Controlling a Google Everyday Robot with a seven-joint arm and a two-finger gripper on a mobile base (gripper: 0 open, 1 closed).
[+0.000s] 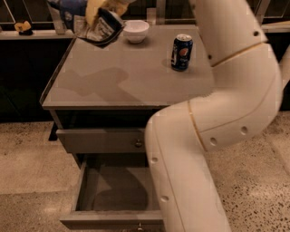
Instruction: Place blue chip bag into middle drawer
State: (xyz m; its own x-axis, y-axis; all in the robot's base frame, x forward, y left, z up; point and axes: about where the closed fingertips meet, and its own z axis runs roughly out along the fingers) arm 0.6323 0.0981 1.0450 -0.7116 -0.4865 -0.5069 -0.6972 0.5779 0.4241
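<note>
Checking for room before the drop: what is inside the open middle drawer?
Only its bare grey floor shows in the middle drawer; the arm covers its right part. The pincer holds the blue chip bag above the back left corner of the table.

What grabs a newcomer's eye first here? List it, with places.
The thick white robot arm fills the right foreground. At top left its gripper holds a crinkled dark-blue foil chip bag above the grey cabinet top, near its back corner. Below, the wide grey middle drawer stands open.
</note>
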